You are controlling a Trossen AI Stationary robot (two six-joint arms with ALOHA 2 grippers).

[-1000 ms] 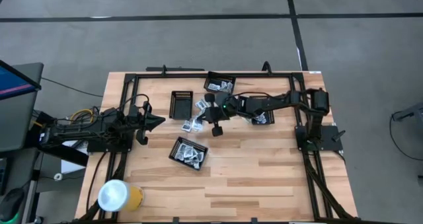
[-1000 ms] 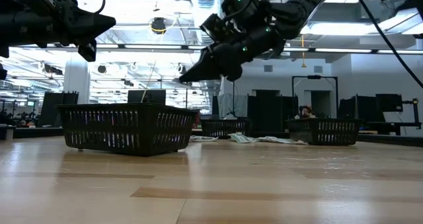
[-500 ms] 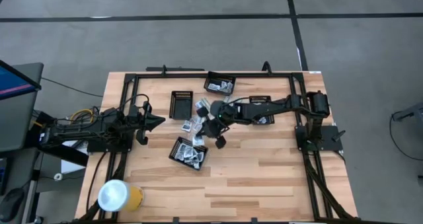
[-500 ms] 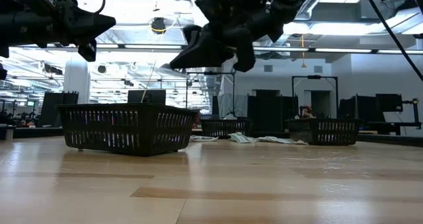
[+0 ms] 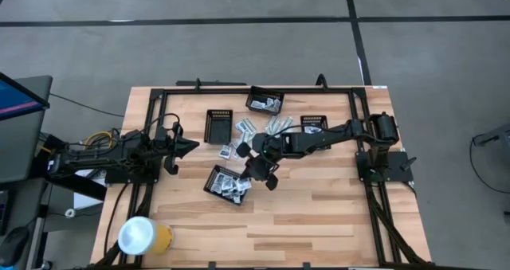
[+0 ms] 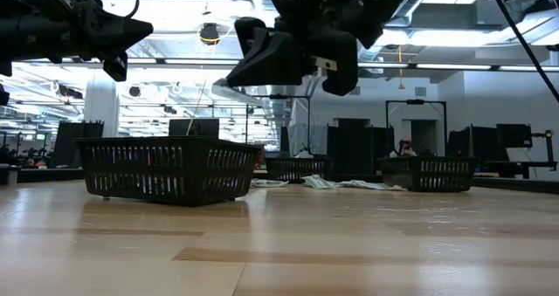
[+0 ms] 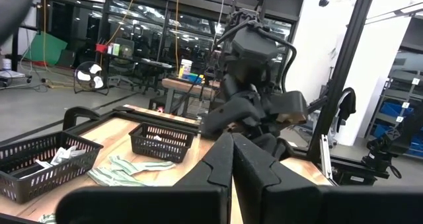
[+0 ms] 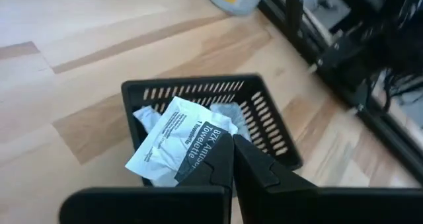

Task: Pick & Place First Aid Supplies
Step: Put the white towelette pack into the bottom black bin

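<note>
- The pale wooden slatted table (image 5: 319, 214) fills the middle of the overhead frame, and my two dark arms reach in from its left and right edges.
- My left gripper (image 5: 191, 146) hangs idle at centre-left of the overhead frame, its fingers pressed together on nothing.
- My right gripper (image 8: 231, 159) is over the black mesh tray (image 8: 264, 118) lying lower centre in the overhead frame; it is clamped on a white square towelette sachet with black print (image 8: 173, 145), held by one corner.
- That tray already holds other white sachets. More of the supplies lie loose on the wood as a scatter of pale packets and strips (image 5: 272, 125) in the upper middle of the overhead frame, among three more black mesh trays.
- My worry: the corner hold is slight, so the sachet could slip free early, or flutter when released and land on the rim or on the table.
- It might also cling to a finger when I let go.
</note>
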